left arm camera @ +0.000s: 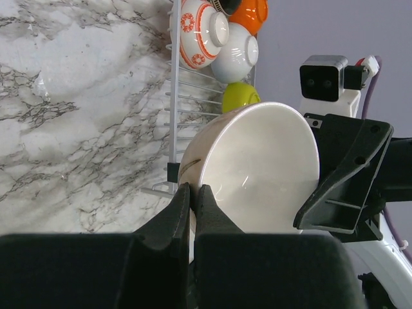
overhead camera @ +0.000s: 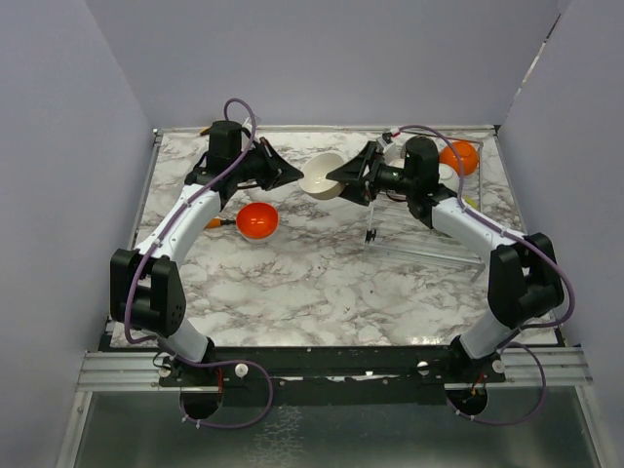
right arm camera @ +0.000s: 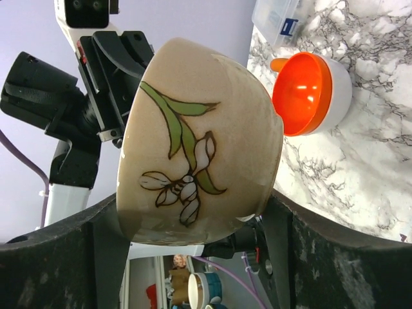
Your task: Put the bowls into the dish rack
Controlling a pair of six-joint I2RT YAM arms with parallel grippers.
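Left pincer (left arm camera: 193,193): pinches beige bowl (left arm camera: 257,167) rim | right pincer (right arm camera: 193,205): straddles it

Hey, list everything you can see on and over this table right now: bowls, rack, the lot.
beige bowl: one, beige with a painted flower, in the air between both grippers
orange bowl: one, orange inside, white outside, on the table
bowls in the rack: five seen, patterned bowl, dark bowl, white bowl, second orange bowl, lime green bowl
dish rack: one, silver wire, table's far right
clear box: one, blue label, by the table's edge
table: one, marbled white
left gripper: black, shut on the beige bowl's rim
right gripper: black, fingers either side of the beige bowl
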